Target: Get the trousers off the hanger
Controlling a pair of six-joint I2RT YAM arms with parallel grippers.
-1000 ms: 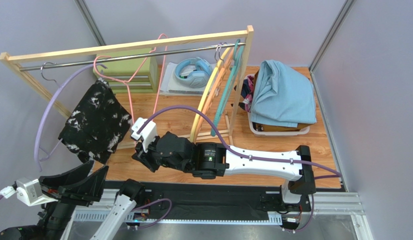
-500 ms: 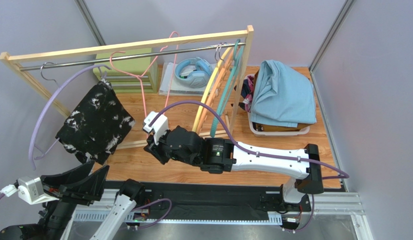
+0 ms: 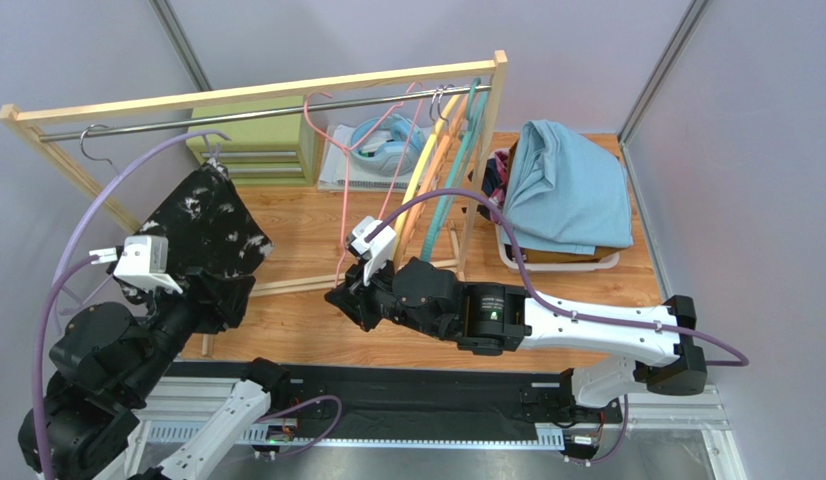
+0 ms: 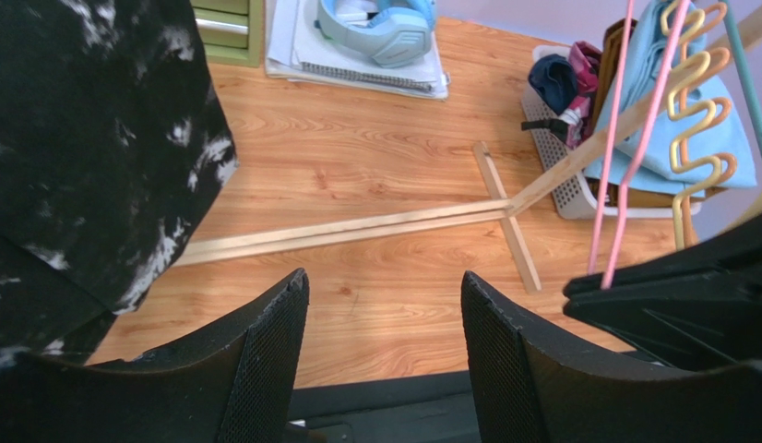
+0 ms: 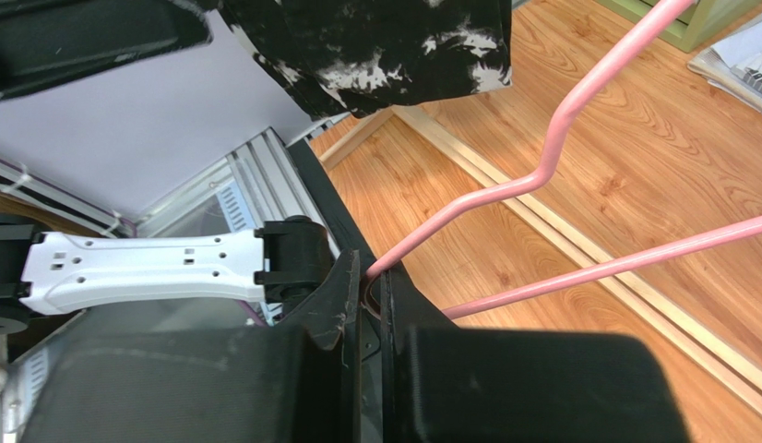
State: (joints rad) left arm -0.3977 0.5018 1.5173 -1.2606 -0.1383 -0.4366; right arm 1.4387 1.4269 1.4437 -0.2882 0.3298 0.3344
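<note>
Right wrist view has the right gripper (image 5: 371,305) pinched shut on the lower corner of the bare pink hanger (image 5: 551,152), whose bars run up and away to its right; a sideways tug could knock its hook into the yellow hanger (image 3: 425,165) or off the rail (image 3: 237,115). The left gripper (image 4: 385,314) stands jaws apart, the black speckled trousers (image 4: 89,138) hanging just up and left of its left finger, so closing here may catch only a loose edge
</note>
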